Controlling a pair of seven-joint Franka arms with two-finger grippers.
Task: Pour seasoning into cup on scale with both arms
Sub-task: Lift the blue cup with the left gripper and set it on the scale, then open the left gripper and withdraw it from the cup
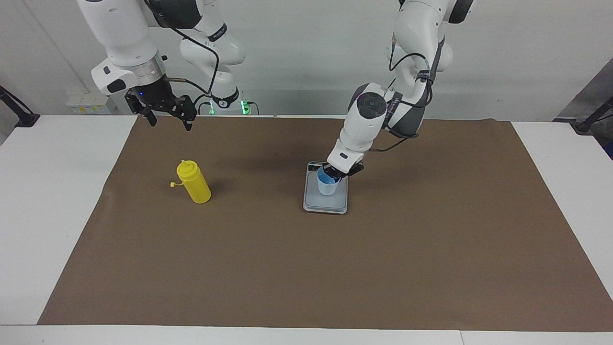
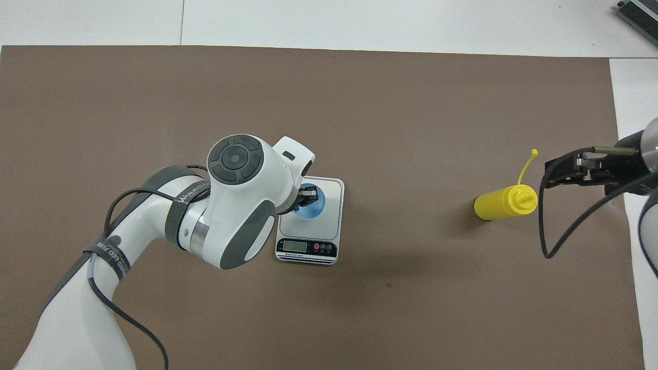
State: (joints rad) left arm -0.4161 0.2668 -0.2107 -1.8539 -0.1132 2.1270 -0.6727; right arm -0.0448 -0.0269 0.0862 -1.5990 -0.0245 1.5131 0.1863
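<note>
The light blue cup (image 1: 327,185) stands upright on the grey plate of the scale (image 1: 324,205) in the middle of the brown mat. My left gripper (image 1: 335,172) reaches down to the cup's rim on the robots' side, one finger inside the cup (image 2: 314,206), and looks shut on it. The scale (image 2: 334,187) has its display toward the robots. The yellow seasoning bottle (image 1: 193,182) stands upright toward the right arm's end, its cap hanging off on its tether. My right gripper (image 1: 168,120) is open and empty, raised over the mat by the bottle (image 2: 501,203); it also shows in the overhead view (image 2: 548,174).
A brown mat (image 1: 306,268) covers most of the white table (image 1: 43,201). Bare white table shows at both ends. A black cable (image 2: 545,226) loops from the right wrist.
</note>
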